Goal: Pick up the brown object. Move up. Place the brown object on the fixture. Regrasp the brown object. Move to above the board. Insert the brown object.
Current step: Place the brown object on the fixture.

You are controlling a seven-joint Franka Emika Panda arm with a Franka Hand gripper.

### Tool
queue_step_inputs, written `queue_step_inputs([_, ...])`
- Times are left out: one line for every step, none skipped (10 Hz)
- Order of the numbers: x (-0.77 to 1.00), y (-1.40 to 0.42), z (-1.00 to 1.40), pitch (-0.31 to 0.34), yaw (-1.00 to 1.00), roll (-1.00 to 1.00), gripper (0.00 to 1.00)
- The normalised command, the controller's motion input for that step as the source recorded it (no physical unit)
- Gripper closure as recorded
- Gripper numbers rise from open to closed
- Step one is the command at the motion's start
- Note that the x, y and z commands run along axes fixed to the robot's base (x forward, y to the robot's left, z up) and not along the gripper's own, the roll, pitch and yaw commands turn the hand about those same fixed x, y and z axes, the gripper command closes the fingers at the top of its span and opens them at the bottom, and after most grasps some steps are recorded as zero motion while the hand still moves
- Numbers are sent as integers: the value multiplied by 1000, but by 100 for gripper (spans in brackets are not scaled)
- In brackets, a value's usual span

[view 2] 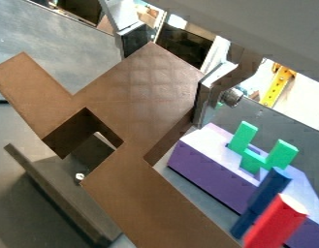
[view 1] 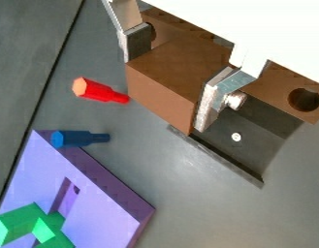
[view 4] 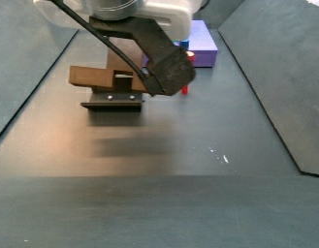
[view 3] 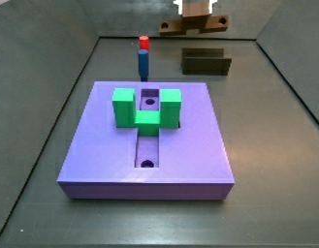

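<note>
My gripper (view 1: 177, 73) is shut on the brown object (view 1: 162, 87), its silver fingers (view 1: 221, 95) pressed on two opposite sides. The piece's round holes show at both ends. In a side view the gripper (view 3: 196, 17) holds the brown object (view 3: 194, 27) in the air over the dark fixture (view 3: 207, 63), with a gap between them. The fixture (view 1: 246, 140) lies right under the piece in both wrist views. The purple board (view 3: 188, 145) with its lengthwise groove carries a green U-shaped block (view 3: 146, 108).
A blue upright peg and a red one stand between the board and the fixture. Dark enclosure walls (view 4: 32, 77) run along both sides of the floor. The arm's black body (view 4: 155, 53) covers part of the brown object in a side view.
</note>
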Motion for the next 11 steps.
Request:
queue_step_inputs([903,-409,-217,-117,-14,0,100])
queue_step_inputs([960,-360,-263,-40,-97,0,100])
queue_step_inputs([886,-277,-240,-6,-117,0,100])
queue_step_inputs([640,-109,-280,-160,0,-86,100])
queue_step_inputs([540,-49,-317,-117,0,-6,100])
queue_step_inputs([369,0,-397,-163,126,-3,100])
queue_step_inputs([274,0,-446,-220,71,0,100])
queue_step_inputs([237,-14,-391,-229,14,-29,100])
queue_step_inputs([249,-171,-134,-71,20,-46,100])
queue_step_inputs([154,-263,-103,-31,57,0,100])
queue_step_inputs([0,-183,-166,-134,57,-29,100])
